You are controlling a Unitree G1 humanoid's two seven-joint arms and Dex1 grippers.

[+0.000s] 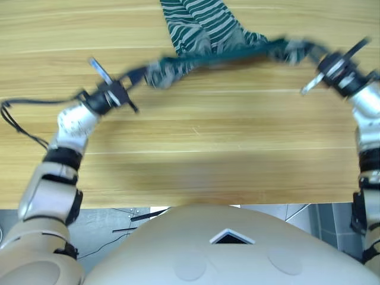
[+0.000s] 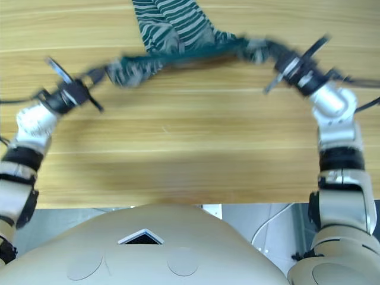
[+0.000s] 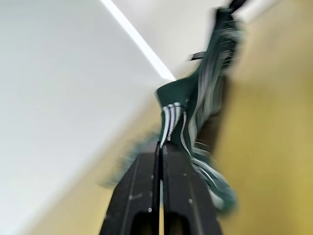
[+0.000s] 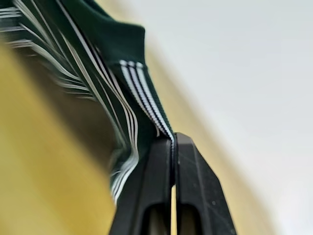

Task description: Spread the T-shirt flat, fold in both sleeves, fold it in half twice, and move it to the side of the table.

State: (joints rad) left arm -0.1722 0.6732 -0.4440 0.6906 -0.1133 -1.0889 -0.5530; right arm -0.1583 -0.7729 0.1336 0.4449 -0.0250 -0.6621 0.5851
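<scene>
Green striped T-shirt (image 1: 202, 29) is stretched between my two claws above the wooden table (image 1: 196, 154). Its edge makes a tight line from 10 to 2 o'clock, and the remaining cloth is bunched toward 12 o'clock. My left gripper (image 3: 160, 149) is pinched together on one end of this edge, my right gripper (image 4: 173, 142) on the other end. A black cable (image 1: 35, 101) trails at 9 o'clock beside my left arm.

1 table (image 1: 196, 136): light wood top, long planks with grain running left to right, near edge straight. On it: 1 T-shirt (image 1: 199, 24), dark green with pale stripes, bunched at the far middle. Its near hem is stretched taut and raised off the surface.
</scene>
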